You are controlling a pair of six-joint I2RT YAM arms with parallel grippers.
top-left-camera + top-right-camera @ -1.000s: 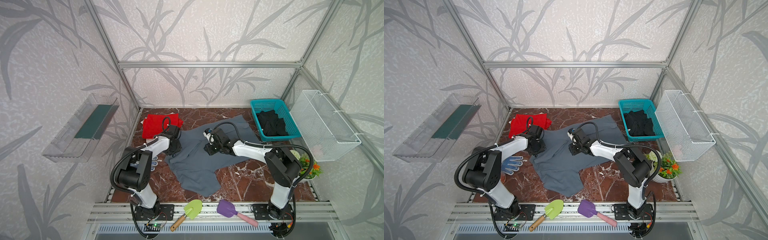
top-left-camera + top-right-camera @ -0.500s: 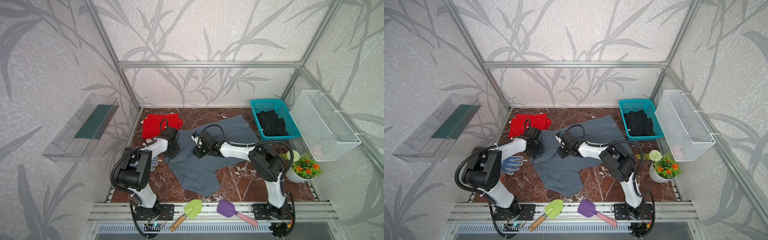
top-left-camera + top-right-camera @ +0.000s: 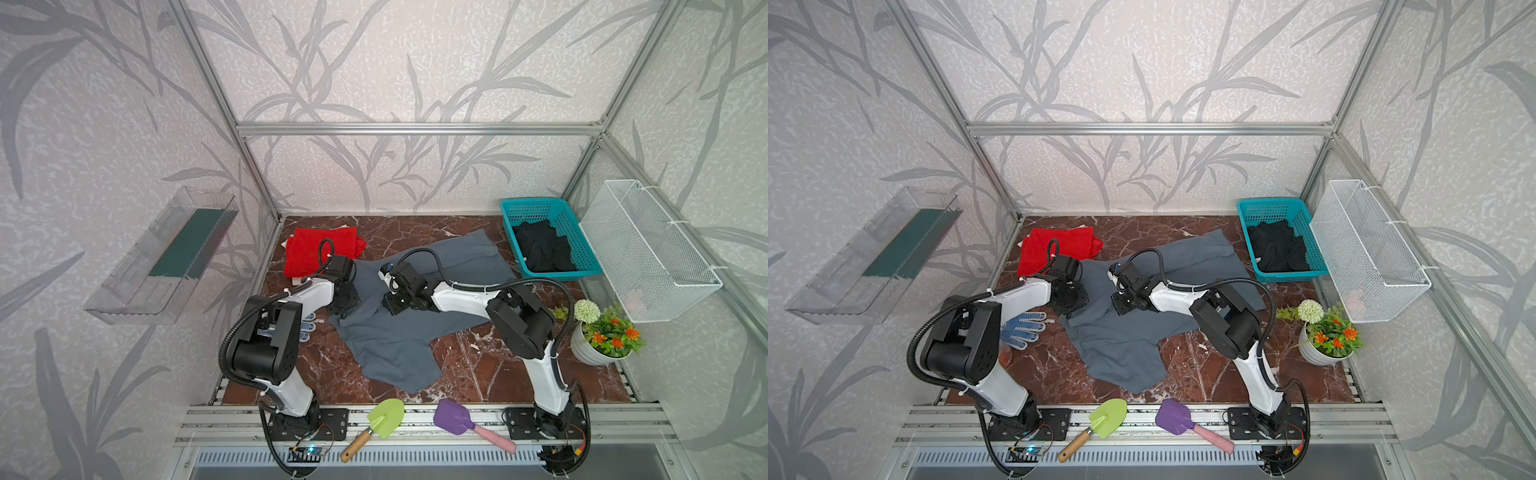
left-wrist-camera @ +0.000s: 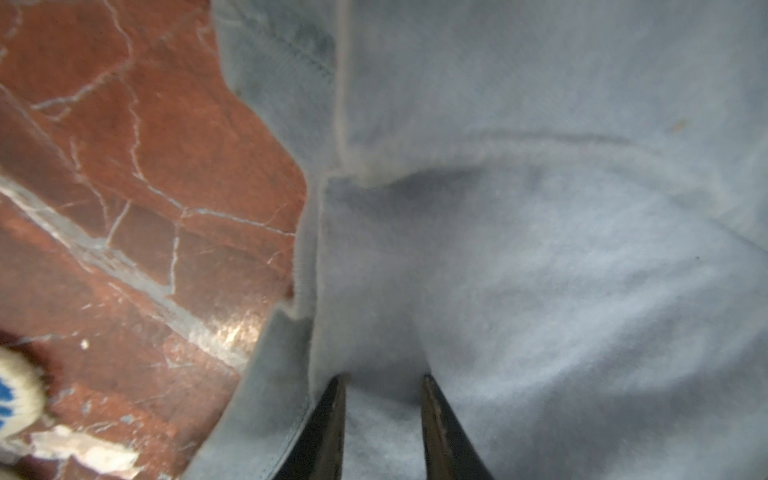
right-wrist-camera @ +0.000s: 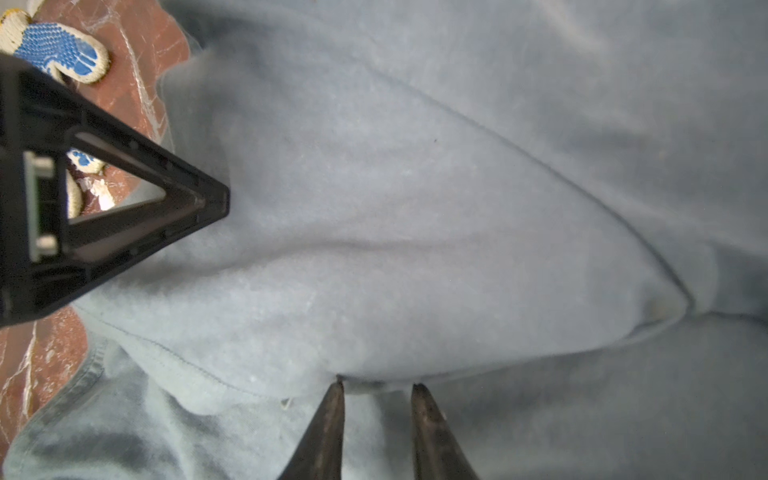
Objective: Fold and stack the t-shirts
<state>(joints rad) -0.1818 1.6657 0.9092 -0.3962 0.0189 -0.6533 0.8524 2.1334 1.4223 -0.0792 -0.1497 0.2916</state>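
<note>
Holding anything just now? (operator)

My left claw (image 4: pixel 382 378) is part open over the grey t-shirt (image 3: pixel 395 345), close by its stitched edge. My right claw (image 5: pixel 378 384) has its jaws narrow, with a rolled fold edge at their tips. Whether it truly bites, I cannot tell. (robot)

Which step is that? (operator)

I judge it an early fold of the grey one. It lies sprawled mid-tabletop (image 3: pixel 478 361), part doubled over, one end trailing toward the front. The red t-shirt (image 3: pixel 320 249) lies fairly flat at the back left, and the black t-shirt (image 3: pixel 540 249) is crumpled in the teal basket (image 3: pixel 536 205). (robot)

And next? (operator)

Both claws should carry the fold across together and lay it square with even tension. This is soft, fuzzy, limp knit that sags and creases, and I expect it to slide on the glossy red marble. The dotted glove (image 3: pixel 1021 328) near the shirt's edge must be kept out of the fold. (robot)
</note>
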